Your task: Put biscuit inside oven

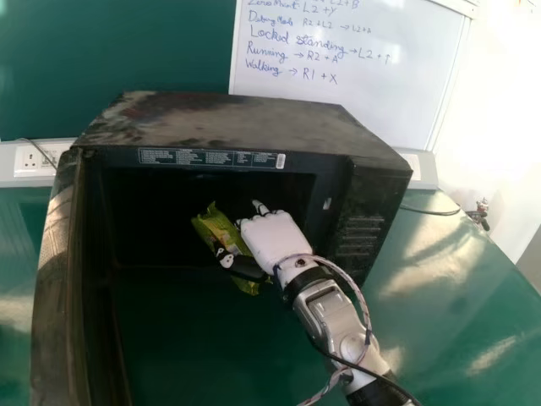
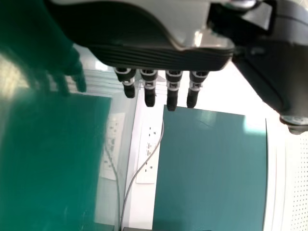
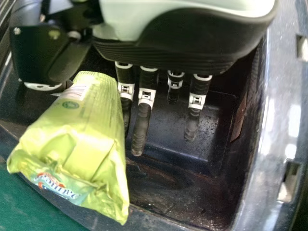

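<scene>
Right hand (image 1: 275, 238): it pinches the biscuit packet (image 1: 221, 227) between its thumb and its fingers, at the mouth of the oven (image 1: 237, 118).
Biscuit packet: seen from the head, it is at 9 o'clock from the palm, touching the hand. Its long side runs from 11 o'clock down to 5 o'clock. I can't tell if all of it is past the front edge.
Oven: its door (image 1: 63, 271) stands open at 9 o'clock, and the dark inside goes back toward 12 o'clock.
Left hand (image 2: 159, 57): it hangs with straight fingers and holds nothing.
Way in: the right hand is nearer, so it should push the packet toward 12 o'clock, set it down and let go.
</scene>
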`<state>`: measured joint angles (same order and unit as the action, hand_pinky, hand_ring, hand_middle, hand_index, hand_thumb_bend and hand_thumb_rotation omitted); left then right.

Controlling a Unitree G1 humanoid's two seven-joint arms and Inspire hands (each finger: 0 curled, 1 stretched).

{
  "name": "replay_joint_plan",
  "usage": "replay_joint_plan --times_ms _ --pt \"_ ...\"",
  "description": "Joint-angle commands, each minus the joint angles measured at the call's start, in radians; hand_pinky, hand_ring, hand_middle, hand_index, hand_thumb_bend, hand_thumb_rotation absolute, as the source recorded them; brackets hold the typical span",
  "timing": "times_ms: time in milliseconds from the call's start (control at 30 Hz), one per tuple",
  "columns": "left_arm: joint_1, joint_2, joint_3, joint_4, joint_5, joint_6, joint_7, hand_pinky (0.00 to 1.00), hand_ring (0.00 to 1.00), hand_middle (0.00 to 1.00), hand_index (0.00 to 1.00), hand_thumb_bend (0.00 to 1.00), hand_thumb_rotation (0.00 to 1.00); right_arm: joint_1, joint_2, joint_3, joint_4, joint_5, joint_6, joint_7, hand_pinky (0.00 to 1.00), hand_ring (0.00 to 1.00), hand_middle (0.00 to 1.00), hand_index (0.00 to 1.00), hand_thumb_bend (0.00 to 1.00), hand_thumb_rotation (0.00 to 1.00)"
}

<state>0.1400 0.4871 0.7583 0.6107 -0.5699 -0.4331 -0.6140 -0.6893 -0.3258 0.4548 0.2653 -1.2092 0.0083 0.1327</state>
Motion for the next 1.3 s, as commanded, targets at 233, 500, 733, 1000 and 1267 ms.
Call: replay_joint_plan --times_ms 233,500,733,1000,1267 --pt "0.004 -0.021 -0.017 0.018 0.001 0.02 -0.002 0.0 0.72 0.8 0.93 0.19 0.81 -0.093 0.006 0.046 0.135 0.019 -0.003 -0.148 0.64 0.56 0.49 0.49 0.53 0.0" --pt "-0.001 -0.015 -0.012 0.028 -0.003 0.02 -0.021 0.0 0.72 0.8 0.95 0.18 0.83 -0.181 0.037 0.084 0.333 0.055 -0.03 -0.303 0.65 0.59 0.49 0.49 0.53 0.0" --pt "-0.005 -0.014 -0.013 0.031 -0.002 0.018 -0.023 0.0 0.7 0.79 0.93 0.19 0.83 -0.262 0.068 0.116 0.482 0.088 -0.047 -0.383 0.6 0.55 0.49 0.49 0.53 0.0" --pt "0.001 -0.016 -0.015 0.021 0.003 0.016 -0.017 0.0 0.7 0.78 0.93 0.18 0.82 -0.339 0.107 0.162 0.642 0.102 -0.039 -0.459 0.59 0.55 0.48 0.49 0.53 0.0" --pt "-0.004 -0.015 -0.013 0.032 -0.003 0.017 -0.025 0.0 0.69 0.79 0.93 0.2 0.83 -0.388 0.137 0.198 0.747 0.124 -0.05 -0.525 0.55 0.52 0.48 0.49 0.53 0.0"
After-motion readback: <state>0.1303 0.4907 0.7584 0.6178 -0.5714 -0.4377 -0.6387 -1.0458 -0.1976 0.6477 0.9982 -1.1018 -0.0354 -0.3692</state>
